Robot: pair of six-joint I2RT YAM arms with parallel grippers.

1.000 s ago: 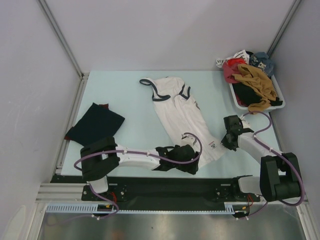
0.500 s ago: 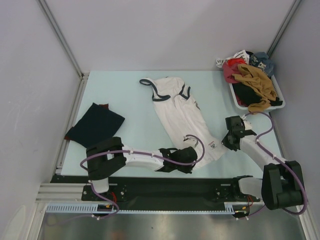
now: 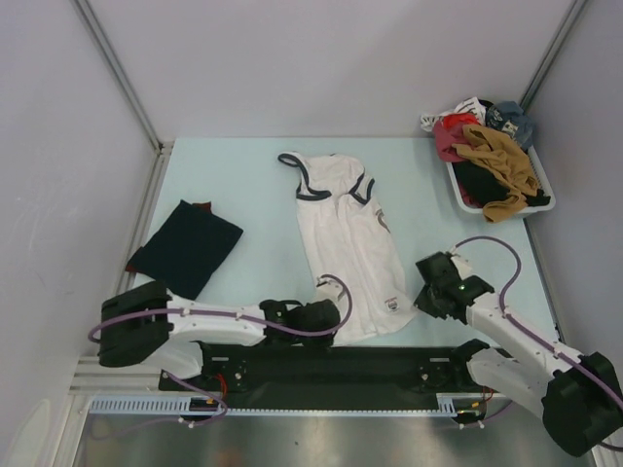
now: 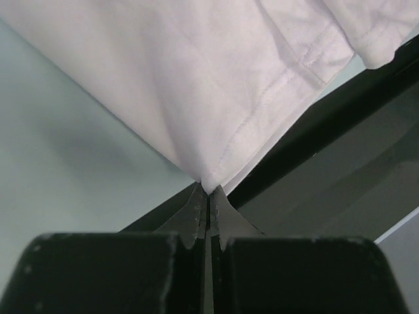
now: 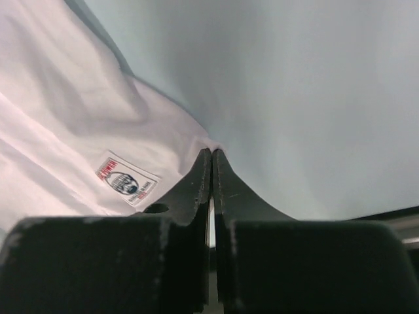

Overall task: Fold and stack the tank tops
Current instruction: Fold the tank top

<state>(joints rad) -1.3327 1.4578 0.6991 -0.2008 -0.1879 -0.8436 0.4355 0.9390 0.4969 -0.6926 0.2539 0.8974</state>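
Note:
The white tank top (image 3: pixel 346 233) with navy trim lies stretched out lengthwise on the pale table (image 3: pixel 253 185), neck at the far end. My left gripper (image 3: pixel 334 326) is shut on its near left hem corner, and the left wrist view shows the white cloth (image 4: pixel 196 78) pinched at the tips (image 4: pixel 208 190). My right gripper (image 3: pixel 421 300) is shut on the near right corner, next to a small printed label (image 5: pixel 127 178), with the tips (image 5: pixel 211 152) closed on the cloth edge. The dark navy tank top (image 3: pixel 185 248) lies folded at the left, apart from both grippers.
A white tray (image 3: pixel 458 190) heaped with red, tan and dark clothes stands at the back right. A black rail (image 3: pixel 389 355) runs along the near table edge just under the hem. Grey walls close in left, right and behind.
My left gripper has shut on the hem corner. Both grippers moved toward the near edge, dragging the white top with them; it now lies straighter and closer to the rail.

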